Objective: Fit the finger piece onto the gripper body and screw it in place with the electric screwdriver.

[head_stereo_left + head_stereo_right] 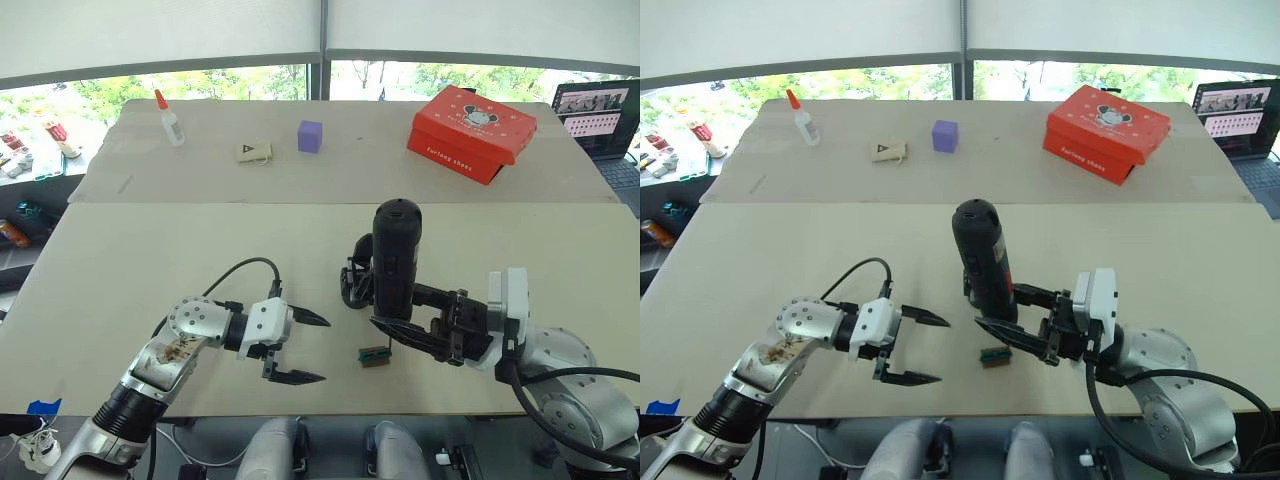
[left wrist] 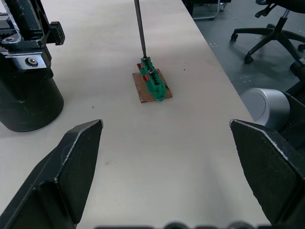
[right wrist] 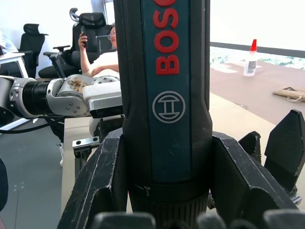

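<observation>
- Right gripper (image 1: 408, 335) clenched around the electric screwdriver (image 1: 396, 262), near the lower end of the handle. Handle stands upright, slightly tilted; right wrist view shows both black fingers pressed against its sides, red lettering on a teal strip between them.
- Thin metal bit (image 2: 139, 27) points down; its tip meets the top of a small green-and-brown block (image 2: 152, 85) lying on the table (image 1: 150, 270).
- Block sits just below the screwdriver, at about 6 o'clock from it, near the front edge of the table.
- Gripper body (image 1: 356, 276) stands on the table immediately at 9 o'clock of the screwdriver handle, partly hidden behind it. Left wrist view shows its round black base (image 2: 26, 102) resting flat on the surface, linkages rising above.
- Finger piece: cannot tell it apart from the gripper body assembly.
- Left gripper (image 1: 298, 347) released, fingers spread wide, holding nothing. It hovers low over the table at roughly 9 o'clock from the block, well apart from it, fingertips aimed toward the block.
- Far table section: glue bottle (image 1: 171, 121) with red cap at 11 o'clock, small tan tag (image 1: 253, 152) and purple cube (image 1: 310, 136) near 12 o'clock, red shoebox (image 1: 471, 132) at 1 o'clock, laptop (image 1: 598, 115) at the far right edge.
- Right wrist view: a seated person (image 3: 106, 56) in the background holding up a phone, office chairs around.
</observation>
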Robot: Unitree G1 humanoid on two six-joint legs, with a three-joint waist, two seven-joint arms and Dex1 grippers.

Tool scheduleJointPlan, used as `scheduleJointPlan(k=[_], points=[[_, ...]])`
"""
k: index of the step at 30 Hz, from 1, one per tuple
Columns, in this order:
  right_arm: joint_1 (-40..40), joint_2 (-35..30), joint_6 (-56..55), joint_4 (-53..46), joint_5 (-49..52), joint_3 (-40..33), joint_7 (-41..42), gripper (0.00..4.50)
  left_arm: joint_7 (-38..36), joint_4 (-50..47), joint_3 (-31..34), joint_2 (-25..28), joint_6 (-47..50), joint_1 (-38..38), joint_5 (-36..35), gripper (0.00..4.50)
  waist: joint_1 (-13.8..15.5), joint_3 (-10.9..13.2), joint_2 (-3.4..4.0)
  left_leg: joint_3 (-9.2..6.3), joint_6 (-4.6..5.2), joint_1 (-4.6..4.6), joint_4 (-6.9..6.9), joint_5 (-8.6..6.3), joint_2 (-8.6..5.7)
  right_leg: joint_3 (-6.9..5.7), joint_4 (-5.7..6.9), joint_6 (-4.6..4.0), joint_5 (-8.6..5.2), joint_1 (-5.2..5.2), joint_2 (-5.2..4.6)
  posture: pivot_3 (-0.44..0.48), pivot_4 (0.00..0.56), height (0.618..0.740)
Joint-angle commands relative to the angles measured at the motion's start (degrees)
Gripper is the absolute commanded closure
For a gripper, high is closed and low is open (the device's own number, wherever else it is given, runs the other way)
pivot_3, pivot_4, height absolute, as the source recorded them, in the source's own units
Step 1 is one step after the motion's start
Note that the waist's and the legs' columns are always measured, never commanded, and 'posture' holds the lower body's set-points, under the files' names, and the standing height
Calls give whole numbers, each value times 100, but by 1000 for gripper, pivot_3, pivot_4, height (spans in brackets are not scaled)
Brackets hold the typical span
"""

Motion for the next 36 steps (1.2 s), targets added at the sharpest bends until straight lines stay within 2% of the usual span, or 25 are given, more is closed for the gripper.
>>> scheduleJointPlan(k=[1, 36], points=[[-123, 38, -199, -172, 121, -73, -1, 2564, -24, -60, 106, 16, -118, -67, -62, 0, 0, 0, 0, 0, 0, 0, 0, 0, 0, 0, 0, 0, 0, 0, 0, 0, 150, 740], [24, 39, -299, -181, 38, -72, 73, 2564, -60, -4, 128, 55, -233, -33, -34, 0, 0, 0, 0, 0, 0, 0, 0, 0, 0, 0, 0, 0, 0, 0, 0, 0, 150, 740]])
